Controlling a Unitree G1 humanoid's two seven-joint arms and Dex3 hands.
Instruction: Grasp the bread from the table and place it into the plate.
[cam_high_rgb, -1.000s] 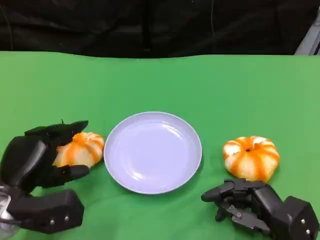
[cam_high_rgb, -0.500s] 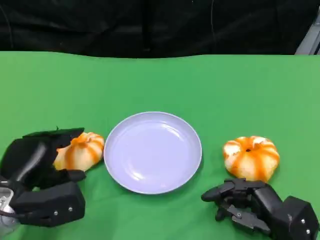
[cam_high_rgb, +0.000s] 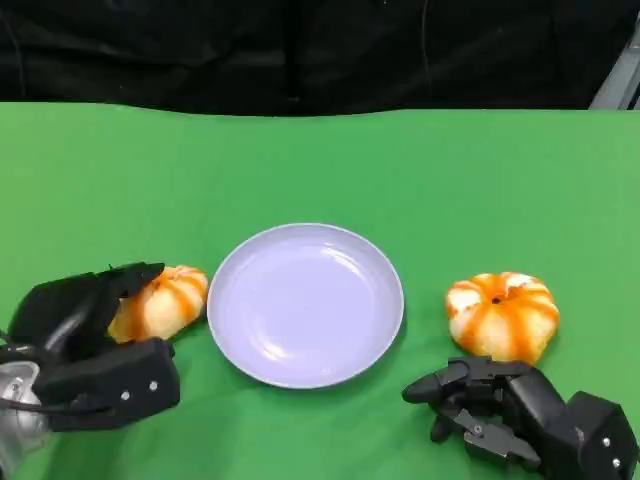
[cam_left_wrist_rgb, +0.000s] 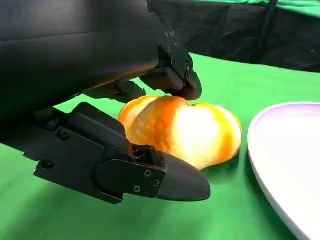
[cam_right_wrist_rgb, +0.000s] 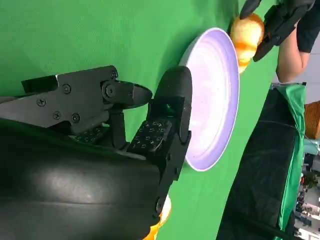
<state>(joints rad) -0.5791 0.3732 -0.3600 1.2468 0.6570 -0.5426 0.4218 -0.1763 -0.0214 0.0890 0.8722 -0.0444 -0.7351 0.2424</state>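
Head looks down; wrists close, sharing plate (cam_high_rgb: 305, 305).

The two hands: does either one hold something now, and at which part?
The left hand closes around the left bread, fingers over its top and below. The right hand holds nothing.

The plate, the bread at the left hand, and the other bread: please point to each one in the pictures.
plate (cam_high_rgb: 305, 305), head view, the bare middle of its inside.
bread at the left hand (cam_left_wrist_rgb: 192, 131), left wrist view, its bright front side between the fingers.
other bread (cam_high_rgb: 502, 314), head view, its striped top.
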